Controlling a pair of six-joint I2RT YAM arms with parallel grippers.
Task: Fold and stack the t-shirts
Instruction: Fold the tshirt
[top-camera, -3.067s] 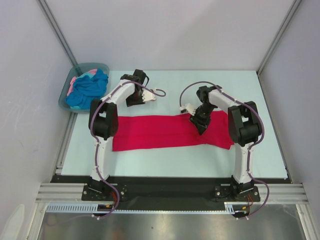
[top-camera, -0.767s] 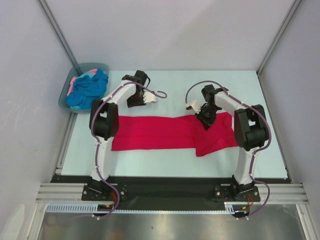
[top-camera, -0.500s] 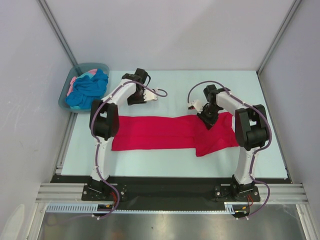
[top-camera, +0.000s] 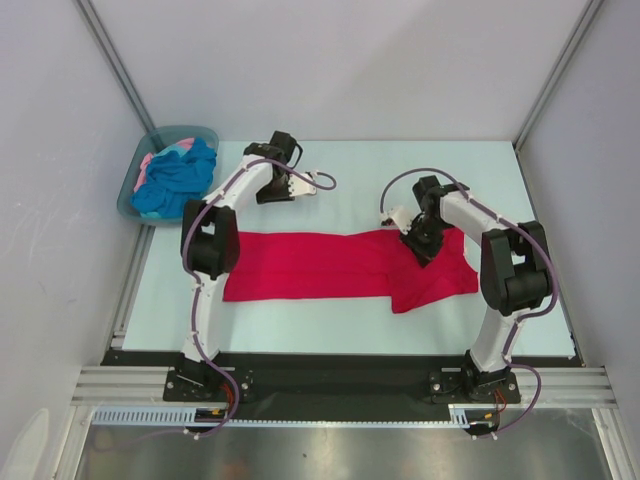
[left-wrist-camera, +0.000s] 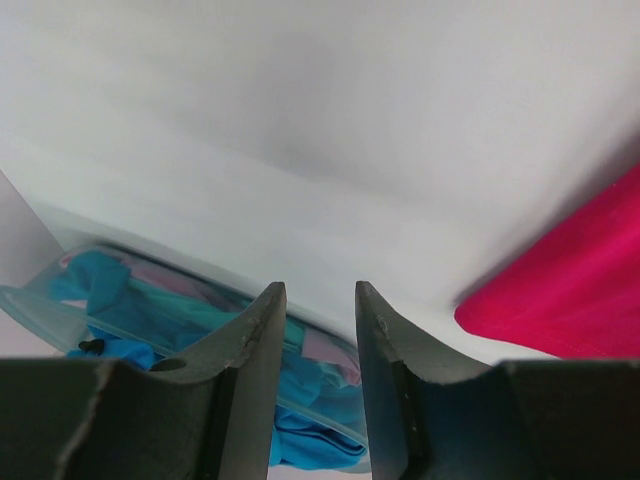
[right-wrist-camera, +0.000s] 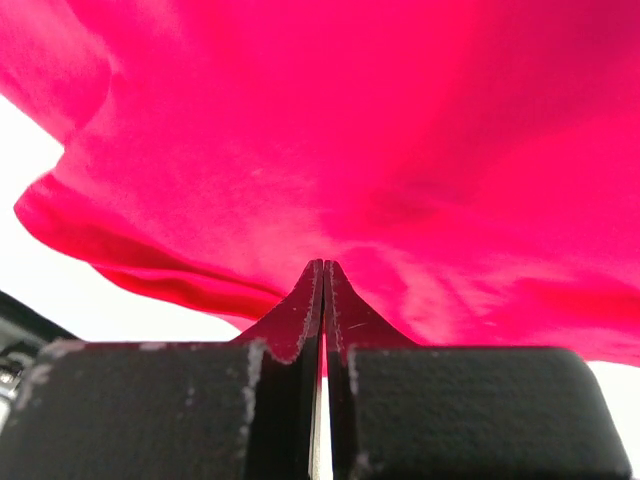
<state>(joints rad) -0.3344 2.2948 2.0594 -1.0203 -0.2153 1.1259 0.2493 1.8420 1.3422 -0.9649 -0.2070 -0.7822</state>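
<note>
Lying flat across the table (top-camera: 350, 165), the crimson t-shirt (top-camera: 310, 265) spans the space between both arms. The right gripper (top-camera: 420, 246) sits in from its far edge near the right end, jaws pressed fully together, the cloth lying loose under their tips. The left gripper (top-camera: 306, 184) hovers beyond the shirt, half open and holding nothing. The turquoise t-shirt (top-camera: 180, 182) and the pink t-shirt (top-camera: 147, 166) lie bundled in the tub (top-camera: 127, 198) at the far left corner.
</note>
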